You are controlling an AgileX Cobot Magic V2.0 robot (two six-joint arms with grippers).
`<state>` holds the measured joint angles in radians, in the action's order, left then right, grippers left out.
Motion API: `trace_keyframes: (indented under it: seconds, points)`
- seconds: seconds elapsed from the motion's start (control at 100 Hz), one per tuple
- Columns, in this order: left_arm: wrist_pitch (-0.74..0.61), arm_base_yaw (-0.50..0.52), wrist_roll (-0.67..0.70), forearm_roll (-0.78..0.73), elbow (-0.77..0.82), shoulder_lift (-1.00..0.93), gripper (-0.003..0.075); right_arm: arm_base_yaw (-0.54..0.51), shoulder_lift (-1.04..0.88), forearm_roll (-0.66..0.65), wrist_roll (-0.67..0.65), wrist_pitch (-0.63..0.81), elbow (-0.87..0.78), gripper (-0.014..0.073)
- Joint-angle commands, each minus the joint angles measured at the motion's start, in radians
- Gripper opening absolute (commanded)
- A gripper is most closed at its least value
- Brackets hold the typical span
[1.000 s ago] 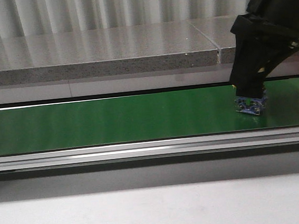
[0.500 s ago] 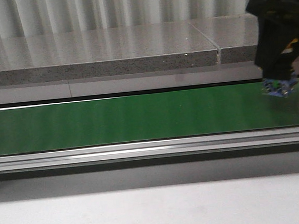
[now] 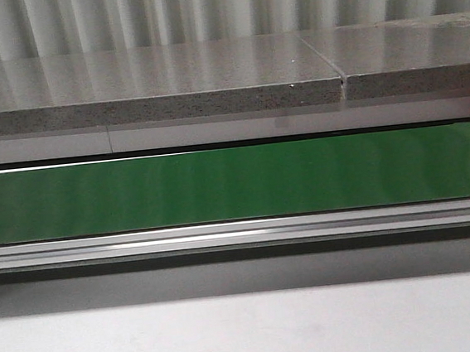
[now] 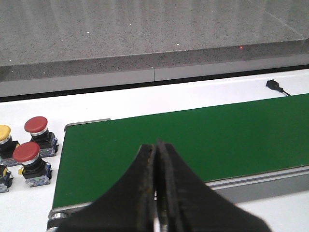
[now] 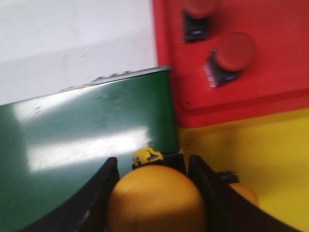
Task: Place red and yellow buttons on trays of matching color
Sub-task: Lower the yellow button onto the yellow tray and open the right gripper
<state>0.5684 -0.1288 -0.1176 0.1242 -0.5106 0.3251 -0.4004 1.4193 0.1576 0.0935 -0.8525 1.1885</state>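
Right gripper [image 5: 154, 193] clamps a yellow button [image 5: 157, 200], the dome wedged squarely between the two dark fingers [image 5: 99, 193], filling the gap. In the blurred right wrist view it sits over the end of the green conveyor belt [image 5: 87, 145], right by the yellow tray [image 5: 251, 154], which spreads out toward 3 o'clock of the held button. Another yellow shape peeks out just beside the far finger, on the yellow tray, too blurred to name. Beyond, at about 1 o'clock, the red tray [image 5: 270, 82] carries two red buttons [image 5: 234, 53], one near its far edge and one closer in, apart from each other.

Over to the left gripper [image 4: 157, 179]: clenched, fingers pressed together with nothing between them, poised above the belt's near edge. Off the belt's end, at 9 o'clock of that gripper, waiting buttons stand on the white table [image 4: 29, 203]: two red-capped ones [image 4: 26, 153] and one yellow-capped one [image 4: 4, 131] at the frame edge.

Front view shows only bare belt; neither arm appears.
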Motion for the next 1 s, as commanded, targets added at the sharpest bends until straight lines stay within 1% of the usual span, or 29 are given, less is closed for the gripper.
trace_keyframes:
  seconds: [0.0,0.1,0.23,0.39,0.64,0.99]
  points:
    - [-0.082,-0.007,-0.002,0.013,-0.023,0.008,-0.002,-0.1,-0.038,-0.002,-0.031,0.084,0.021,0.0069]
    - [-0.082,-0.007,-0.002,0.013,-0.023,0.008,-0.002,-0.2,-0.037,-0.002,-0.061,0.126,0.01,0.0069]
    - [-0.082,-0.007,-0.002,0.013,-0.023,0.008,-0.002,-0.262,-0.015,-0.002,-0.073,0.149,0.009,0.0069]
    - [-0.082,-0.007,-0.002,0.013,-0.023,0.008,-0.002,-0.279,0.036,-0.002,-0.073,0.174,0.009,0.0069]
    - [-0.082,-0.007,-0.002,0.013,-0.023,0.008,-0.002,-0.305,0.144,-0.002,-0.073,0.173,0.009,0.0069]
    - [-0.082,-0.007,-0.002,0.013,-0.023,0.008,-0.002,-0.308,0.283,-0.002,-0.073,0.172,0.009,0.007]
